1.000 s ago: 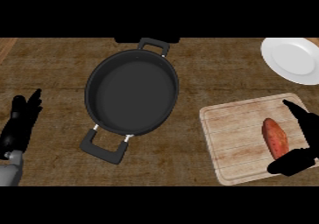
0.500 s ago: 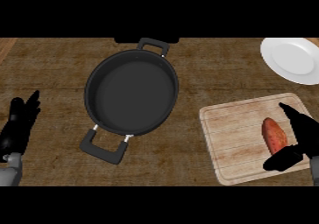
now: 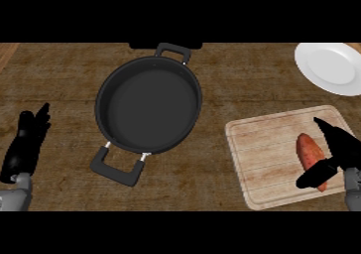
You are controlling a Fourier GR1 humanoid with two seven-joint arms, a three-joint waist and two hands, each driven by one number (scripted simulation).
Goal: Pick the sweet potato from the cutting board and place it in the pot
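Now one orange, tapered sweet potato [image 3: 311, 153] lies on one board [image 3: 268, 163]; right hand [image 3: 343, 151] fingers spread around it, ungripped; one pot [image 3: 149, 109].

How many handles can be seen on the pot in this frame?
2. One handle is at the far end of the pot, the other handle at its near-left end, toward the robot. Neither is hidden.

Matt black pot [image 3: 148, 106], pale grained wooden cutting board [image 3: 268, 154], glossy white plate [image 3: 335, 68].
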